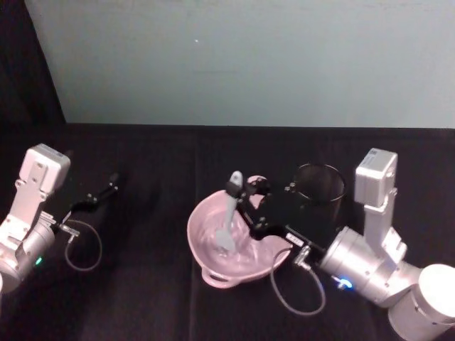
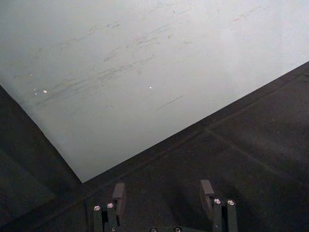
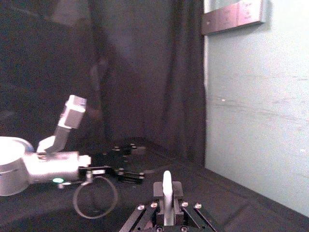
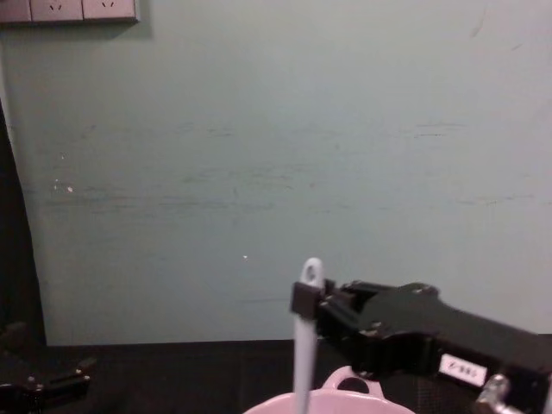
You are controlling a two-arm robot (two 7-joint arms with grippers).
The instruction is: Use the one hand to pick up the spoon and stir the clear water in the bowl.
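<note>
Right hand [image 1: 239, 190] is over the bowl [image 1: 196, 226], reaching in from the right, fingers clamped on the spoon [image 1: 227, 217] high on the handle, just under the hole end. From the chest the spoon [image 4: 303, 354] stands near upright with the hole end on top. The lower part drops behind the bowl's rim [image 4: 332, 402]. From the head its blade is down inside the bowl, left of centre. Bowl inside looks glossy; can't tell the water level. In the right wrist view the handle [image 3: 167, 182] sits pinched between both fingers.

Around it:
- Mesh cup [image 1: 321, 186] just behind the right hand. The hand's body overlaps it from above; can't tell if they touch.
- Bowl has a loop handle at the near rim [image 1: 213, 277].
- Grey cable [image 1: 297, 297] loops off the right wrist onto the worktop [image 1: 142, 284], near the bowl's right side.
- Left hand [image 1: 112, 182] low over the worktop on the far left, well apart from the bowl, fingers apart [image 2: 119, 192], nothing between them.
- Pale wall [image 1: 249, 64] behind the worktop, sockets [image 4: 69, 9] high on its left.
</note>
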